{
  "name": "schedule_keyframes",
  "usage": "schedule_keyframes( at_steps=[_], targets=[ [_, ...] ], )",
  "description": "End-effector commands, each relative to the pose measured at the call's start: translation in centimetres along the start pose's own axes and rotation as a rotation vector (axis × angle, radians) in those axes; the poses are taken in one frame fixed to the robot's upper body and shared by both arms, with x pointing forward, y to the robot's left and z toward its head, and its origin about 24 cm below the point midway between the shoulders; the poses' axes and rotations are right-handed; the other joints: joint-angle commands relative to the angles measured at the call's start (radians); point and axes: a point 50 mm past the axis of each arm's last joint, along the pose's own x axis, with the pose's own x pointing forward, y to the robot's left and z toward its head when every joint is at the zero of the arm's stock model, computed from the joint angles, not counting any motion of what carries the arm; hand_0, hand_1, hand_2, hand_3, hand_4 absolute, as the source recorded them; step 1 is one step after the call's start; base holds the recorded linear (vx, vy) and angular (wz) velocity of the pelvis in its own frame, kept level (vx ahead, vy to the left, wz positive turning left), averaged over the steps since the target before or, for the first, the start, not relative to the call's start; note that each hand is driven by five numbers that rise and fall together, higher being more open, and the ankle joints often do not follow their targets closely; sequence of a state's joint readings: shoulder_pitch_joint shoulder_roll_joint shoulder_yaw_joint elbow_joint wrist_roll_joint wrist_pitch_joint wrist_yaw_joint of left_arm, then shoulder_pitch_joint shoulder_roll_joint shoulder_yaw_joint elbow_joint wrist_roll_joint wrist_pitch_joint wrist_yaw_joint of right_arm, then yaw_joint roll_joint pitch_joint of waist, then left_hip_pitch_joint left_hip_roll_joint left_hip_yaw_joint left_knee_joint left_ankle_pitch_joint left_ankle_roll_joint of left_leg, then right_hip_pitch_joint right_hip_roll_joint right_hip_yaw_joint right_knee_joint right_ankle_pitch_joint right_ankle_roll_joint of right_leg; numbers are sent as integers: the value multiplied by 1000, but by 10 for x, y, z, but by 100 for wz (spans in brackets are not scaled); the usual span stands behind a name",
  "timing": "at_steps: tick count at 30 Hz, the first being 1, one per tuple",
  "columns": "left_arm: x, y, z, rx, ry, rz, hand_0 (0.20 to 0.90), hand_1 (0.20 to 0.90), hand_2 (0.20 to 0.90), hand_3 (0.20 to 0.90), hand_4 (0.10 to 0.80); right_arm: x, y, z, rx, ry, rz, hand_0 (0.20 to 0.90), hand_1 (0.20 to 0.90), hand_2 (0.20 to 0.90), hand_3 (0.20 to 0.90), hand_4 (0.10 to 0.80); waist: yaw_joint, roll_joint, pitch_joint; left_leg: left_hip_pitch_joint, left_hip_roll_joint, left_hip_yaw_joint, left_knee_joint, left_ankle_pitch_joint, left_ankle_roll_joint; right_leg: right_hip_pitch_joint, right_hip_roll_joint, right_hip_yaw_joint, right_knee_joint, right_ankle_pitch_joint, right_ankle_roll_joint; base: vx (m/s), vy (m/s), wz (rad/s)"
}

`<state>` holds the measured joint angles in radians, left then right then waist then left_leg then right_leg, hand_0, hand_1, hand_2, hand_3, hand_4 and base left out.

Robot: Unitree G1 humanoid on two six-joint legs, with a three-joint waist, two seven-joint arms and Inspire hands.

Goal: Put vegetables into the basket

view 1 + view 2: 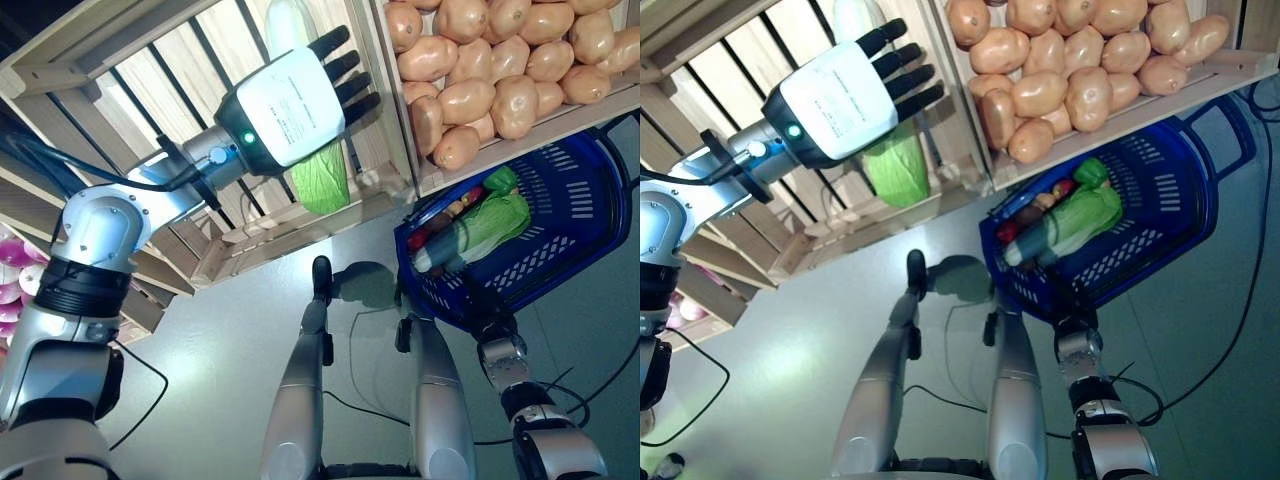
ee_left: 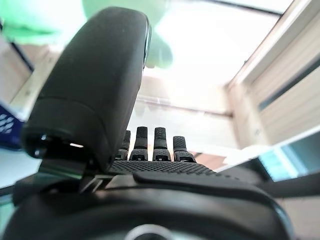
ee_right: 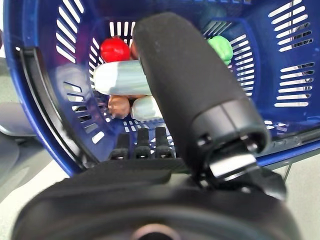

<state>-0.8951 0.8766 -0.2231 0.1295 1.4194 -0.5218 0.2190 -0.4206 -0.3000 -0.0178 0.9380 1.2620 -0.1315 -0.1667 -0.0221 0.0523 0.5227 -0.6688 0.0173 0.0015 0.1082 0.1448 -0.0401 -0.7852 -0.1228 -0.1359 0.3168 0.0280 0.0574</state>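
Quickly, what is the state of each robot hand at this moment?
Left robot hand: open, fingers straight, in front of the green leafy cabbage, holding nothing.
Right robot hand: at the blue plastic basket; open, holding nothing.

Looks like a grocery shop setup, produce section basically. Slatted wooden crates [image 1: 300,225] are used as display bins, one heaped with potatoes [image 1: 500,60], another holding a green cabbage [image 1: 322,180], plus a blue plastic shopping basket [image 1: 570,215] already carrying some veg over a grey floor [image 1: 220,360].
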Motion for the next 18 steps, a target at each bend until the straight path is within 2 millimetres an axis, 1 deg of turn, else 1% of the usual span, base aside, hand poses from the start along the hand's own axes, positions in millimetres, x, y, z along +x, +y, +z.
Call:
schedule_keyframes(
  at_steps=[1, 3, 4, 7, 15, 18],
  targets=[
    [-8, 27, -43, 52, 195, 121, 900, 900, 900, 900, 800, -10, -30, -4, -53, -38, -48, 900, 900, 900, 900, 800, 16, -7, -3, -55, -62, 34, 62, -45, -6, 59, 39, -17, -104, 80, 24, 0, 0, 0],
    [-9, 23, -41, 44, 188, 105, 900, 900, 900, 900, 800, -11, -31, -4, -56, -39, -42, 900, 900, 900, 900, 800, 15, -5, -3, -49, -60, 36, 63, -54, -8, 63, 39, -17, -98, 70, 25, 0, 0, 0],
    [-10, 20, -40, 41, 180, 93, 900, 900, 900, 900, 800, -11, -30, -3, -56, -41, -38, 900, 900, 900, 900, 800, 14, -5, -3, -57, -60, 36, 63, -45, -8, 57, 39, -17, -101, 79, 24, 0, 0, 0],
    [-9, 15, -39, 19, 184, 43, 900, 900, 900, 900, 800, -10, -29, -2, -62, -41, -31, 900, 900, 900, 900, 800, 10, -4, -3, -60, -58, 37, 65, -45, -8, 50, 41, -15, -96, 78, 23, 0, 0, 0],
    [3, 6, -38, -57, 151, -114, 900, 900, 900, 900, 800, -8, -24, -3, -27, -24, -2, 900, 900, 900, 900, 800, -5, -13, -3, -60, -51, 43, 62, -49, -11, 48, 51, -8, -101, 79, 25, 0, 0, 0],
    [10, 9, -36, -61, 129, -141, 900, 900, 900, 900, 800, -7, -17, -2, -30, -21, 13, 900, 900, 900, 900, 800, -11, -16, -3, -68, -47, 48, 57, -39, -10, 41, 53, -3, -108, 90, 24, -41, 28, 0]
  ],
)
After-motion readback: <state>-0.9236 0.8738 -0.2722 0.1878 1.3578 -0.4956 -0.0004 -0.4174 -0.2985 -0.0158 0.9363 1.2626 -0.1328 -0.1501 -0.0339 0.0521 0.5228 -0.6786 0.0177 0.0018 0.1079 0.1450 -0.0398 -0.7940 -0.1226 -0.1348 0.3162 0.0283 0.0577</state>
